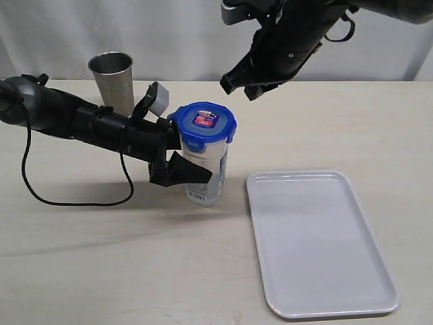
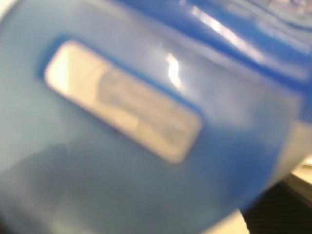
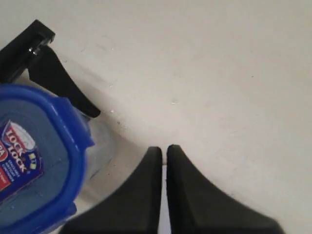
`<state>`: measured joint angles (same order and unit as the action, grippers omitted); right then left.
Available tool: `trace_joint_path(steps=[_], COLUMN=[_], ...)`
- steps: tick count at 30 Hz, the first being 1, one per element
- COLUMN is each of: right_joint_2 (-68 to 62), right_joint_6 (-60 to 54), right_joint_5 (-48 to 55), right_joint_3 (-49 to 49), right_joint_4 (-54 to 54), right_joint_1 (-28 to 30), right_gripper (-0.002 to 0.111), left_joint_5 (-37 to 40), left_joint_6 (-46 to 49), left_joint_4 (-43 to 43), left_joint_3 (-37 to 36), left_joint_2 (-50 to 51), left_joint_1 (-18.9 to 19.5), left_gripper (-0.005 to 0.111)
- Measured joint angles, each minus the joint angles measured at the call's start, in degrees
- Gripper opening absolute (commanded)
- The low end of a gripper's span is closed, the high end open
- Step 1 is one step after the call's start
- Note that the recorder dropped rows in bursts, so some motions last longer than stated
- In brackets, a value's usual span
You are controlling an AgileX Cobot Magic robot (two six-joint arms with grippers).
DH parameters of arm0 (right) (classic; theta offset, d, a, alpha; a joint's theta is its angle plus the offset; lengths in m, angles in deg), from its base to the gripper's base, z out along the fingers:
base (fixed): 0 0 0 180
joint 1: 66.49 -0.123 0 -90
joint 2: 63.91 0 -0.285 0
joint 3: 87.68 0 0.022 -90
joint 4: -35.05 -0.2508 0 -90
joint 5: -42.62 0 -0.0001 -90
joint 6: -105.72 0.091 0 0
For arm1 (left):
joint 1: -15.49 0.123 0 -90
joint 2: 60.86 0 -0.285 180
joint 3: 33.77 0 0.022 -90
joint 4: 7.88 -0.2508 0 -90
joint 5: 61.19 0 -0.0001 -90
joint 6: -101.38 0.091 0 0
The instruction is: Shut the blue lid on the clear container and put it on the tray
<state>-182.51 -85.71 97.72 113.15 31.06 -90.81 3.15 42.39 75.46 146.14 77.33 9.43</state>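
The table [image 1: 101, 257] carried everything, and the tray [image 1: 318, 237] lay flat and bare toward its front right corner, likely left free to receive the container

The left arm [image 1: 67, 115] reached in low from the left edge, nearly level with the tabletop, so that the left gripper [image 1: 199, 162] met the clear container [image 1: 211, 159] from the side. Its jaws stood wide apart and clamped on the container's walls, probably to steady the tall, narrow body against tipping. The left wrist view, filled with blurred blue and clear plastic, agreed with so close a hold

The right gripper [image 1: 237, 88] hung above the table behind the container, fingers pressed together and holding nothing, clear of the lid

The container stood upright near the table's middle, close to the tray's far left corner but not on it. A steel cup [image 1: 113, 80] stood well behind, toward the back left

The blue lid [image 1: 203, 122] sat squarely on the mouth; whether every flap had latched could not be told
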Motion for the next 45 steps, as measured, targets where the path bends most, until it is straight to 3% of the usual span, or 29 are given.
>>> trace_joint_path(steps=[7,18,36,45], right_joint_2=[0.0,0.0,0.0,1.51], right_joint_6=[-1.19,-6.77,-7.14,-4.28], right_joint_5=[-1.68,2.51,8.93,9.05], right_joint_3=[-5.41,-5.52,-5.52,-5.52], right_joint_4=[-4.13,-14.11,-12.97,-6.14], right_joint_1=[0.12,0.12,0.12,0.19], right_gripper=[0.004,0.004,0.004,0.004], left_joint_5=[0.53,0.69,-3.81,-1.46], left_joint_6=[0.0,0.0,0.0,-2.38], left_joint_4=[-1.66,-3.44,-1.23,-3.52], left_joint_3=[0.0,0.0,0.0,0.0], left_joint_2=[0.0,0.0,0.0,0.0], left_joint_1=[0.08,0.08,0.22,4.43], left_gripper=[0.081,0.081,0.081,0.081])
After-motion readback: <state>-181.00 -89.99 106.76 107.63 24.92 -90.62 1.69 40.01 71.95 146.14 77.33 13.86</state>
